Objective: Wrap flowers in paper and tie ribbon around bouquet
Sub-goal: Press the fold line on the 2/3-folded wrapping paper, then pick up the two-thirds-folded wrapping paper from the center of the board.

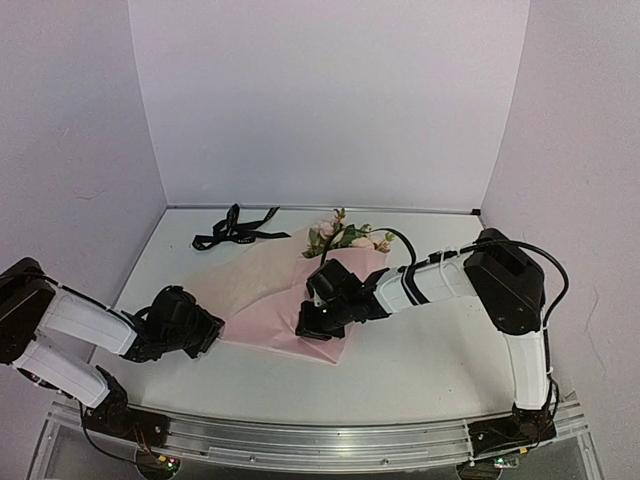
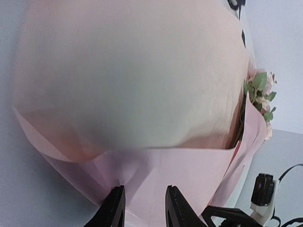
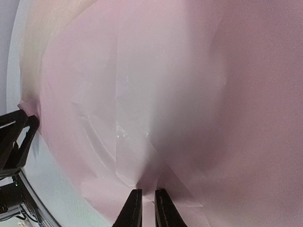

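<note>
Black ribbon lies loose at the counter's far left. Pink paper enfolds the flowers. Only the right tool pinches it.

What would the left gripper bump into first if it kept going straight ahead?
Probably the paper. The left gripper is open at the pink sheet, and the paper fills the view ahead. The flowers sit farther off to the side.

White table under soft even light, plain pale lilac back wall rising behind the table, matching side walls left and right of it, aluminium rail along the table's near edge
</note>
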